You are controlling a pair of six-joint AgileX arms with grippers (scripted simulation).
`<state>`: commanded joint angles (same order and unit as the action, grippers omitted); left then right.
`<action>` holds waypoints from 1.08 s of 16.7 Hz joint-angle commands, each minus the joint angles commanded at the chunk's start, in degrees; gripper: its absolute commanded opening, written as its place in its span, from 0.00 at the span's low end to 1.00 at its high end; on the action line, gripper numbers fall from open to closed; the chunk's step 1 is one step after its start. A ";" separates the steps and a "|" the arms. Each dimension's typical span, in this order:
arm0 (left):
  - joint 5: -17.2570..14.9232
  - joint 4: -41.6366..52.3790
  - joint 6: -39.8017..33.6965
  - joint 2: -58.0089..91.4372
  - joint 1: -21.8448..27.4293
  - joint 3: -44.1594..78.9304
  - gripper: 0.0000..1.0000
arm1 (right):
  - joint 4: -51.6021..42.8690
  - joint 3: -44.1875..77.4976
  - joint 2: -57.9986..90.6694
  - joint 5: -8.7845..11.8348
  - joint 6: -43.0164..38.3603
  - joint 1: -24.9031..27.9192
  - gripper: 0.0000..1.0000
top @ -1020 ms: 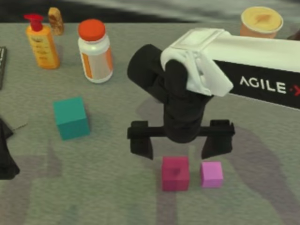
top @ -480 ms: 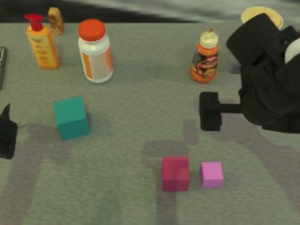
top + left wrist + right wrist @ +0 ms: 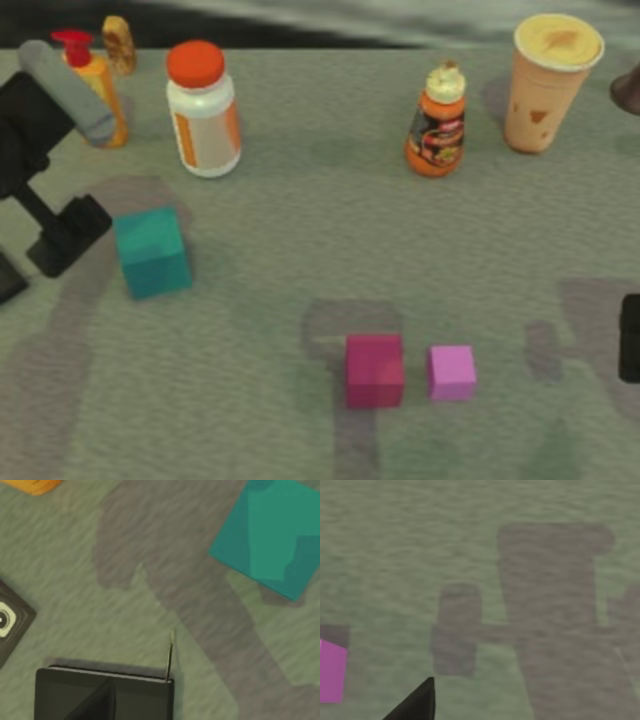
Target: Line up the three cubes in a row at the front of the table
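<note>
so three cubes (image 3: 152,251) on the table (image 3: 300,250), three bottles (image 3: 203,108), one cup (image 3: 551,68); left fingers (image 3: 75,225) spread wide, grasping nothing

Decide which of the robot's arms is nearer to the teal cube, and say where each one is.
Left. The left gripper hovers just beside the teal cube, toward the table's left edge. The right gripper sits at the far right edge, beyond the magenta cube and pink cube.

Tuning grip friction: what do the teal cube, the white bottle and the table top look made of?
Teal cube: looks like hard matte plastic or painted wood; flat single colour, crisp edges, no gloss.
White bottle: seemingly smooth plastic; soft sheen on the body, orange screw cap.
Table: looks cloth-covered; fine woven grain, matte grey-green.
It is all rendered, so these are guesses from appearance.
</note>
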<state>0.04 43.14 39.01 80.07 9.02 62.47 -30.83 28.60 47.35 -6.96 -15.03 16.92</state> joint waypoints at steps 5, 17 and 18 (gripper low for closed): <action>0.09 13.23 11.85 24.28 2.66 18.97 1.00 | 14.72 -18.56 -27.01 3.20 8.89 -9.10 1.00; -0.16 22.41 20.99 41.82 4.42 34.96 1.00 | 30.83 -28.60 -47.35 6.96 15.03 -16.34 1.00; -0.16 22.23 21.01 41.88 4.45 34.81 1.00 | 30.83 -28.60 -47.35 6.96 15.03 -16.34 1.00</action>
<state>-0.12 65.36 60.02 121.95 13.47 97.28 0.00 0.00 0.00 0.00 0.00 0.57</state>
